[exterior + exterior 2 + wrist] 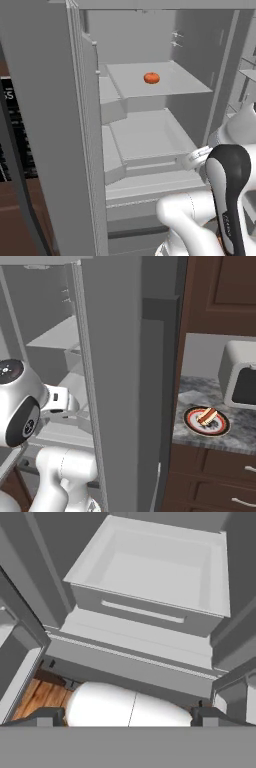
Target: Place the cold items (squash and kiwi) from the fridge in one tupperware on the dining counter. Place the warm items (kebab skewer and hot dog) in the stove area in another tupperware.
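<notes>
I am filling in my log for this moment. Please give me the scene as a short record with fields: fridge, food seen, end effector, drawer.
fridge: open, doors swung to the left and right
food in fridge: one orange round item on the upper shelf
food on counter: hot dog on a plate, beside a toaster
end effector: open, holding nothing, pointing at the lower fridge
drawer: white drawer with nothing visible inside

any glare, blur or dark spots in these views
Left base view: flat even light, no glare, the orange fruit sharp on its fridge shelf. Right base view: the plate crisp, cabinets dark. Hand view: soft shading inside the drawer, no blur.
</notes>
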Robot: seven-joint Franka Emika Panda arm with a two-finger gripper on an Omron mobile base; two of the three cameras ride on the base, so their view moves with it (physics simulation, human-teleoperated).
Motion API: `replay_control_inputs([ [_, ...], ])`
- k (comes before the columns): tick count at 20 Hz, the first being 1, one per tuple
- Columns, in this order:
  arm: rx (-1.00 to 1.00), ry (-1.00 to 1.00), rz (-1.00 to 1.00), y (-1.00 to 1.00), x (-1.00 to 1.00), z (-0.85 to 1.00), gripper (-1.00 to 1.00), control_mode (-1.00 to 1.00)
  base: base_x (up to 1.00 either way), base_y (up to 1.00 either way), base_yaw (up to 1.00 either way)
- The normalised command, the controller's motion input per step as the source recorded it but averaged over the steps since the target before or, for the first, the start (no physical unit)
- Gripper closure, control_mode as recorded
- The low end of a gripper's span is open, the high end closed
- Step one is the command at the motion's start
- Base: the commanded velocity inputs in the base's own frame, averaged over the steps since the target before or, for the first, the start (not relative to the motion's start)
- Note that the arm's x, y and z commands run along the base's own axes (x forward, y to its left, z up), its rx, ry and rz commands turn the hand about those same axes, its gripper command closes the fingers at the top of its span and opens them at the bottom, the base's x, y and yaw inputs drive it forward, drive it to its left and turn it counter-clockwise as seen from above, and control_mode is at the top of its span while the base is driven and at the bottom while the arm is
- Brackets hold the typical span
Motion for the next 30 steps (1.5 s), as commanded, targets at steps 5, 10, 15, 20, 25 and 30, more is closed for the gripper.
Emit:
replay_control_inputs([
  [5, 0.02, 0.05, -0.03, 0.03, 0.75, 0.27, -1.00, -1.00, 0.18, -0.03, 0.01],
  [10, -0.01, 0.02, -0.24, 0.16, 0.78, 0.62, -1.00, -1.00, 0.00, 0.00, 0.00],
  [15, -0.01, 0.05, -0.29, 0.07, 0.63, 0.43, -1.00, -1.00, 0.00, 0.00, 0.00],
  [20, 0.01, 0.02, -0.13, -0.12, 0.62, 0.37, -1.00, -1.00, 0.00, 0.00, 0.00],
  [25, 0.00, 0.00, -0.06, -0.01, 0.68, 0.28, -1.00, -1.00, 0.00, 0.00, 0.00],
  [30, 0.00, 0.02, -0.01, -0.05, 0.79, 0.07, -1.00, -1.00, 0.00, 0.00, 0.00],
])
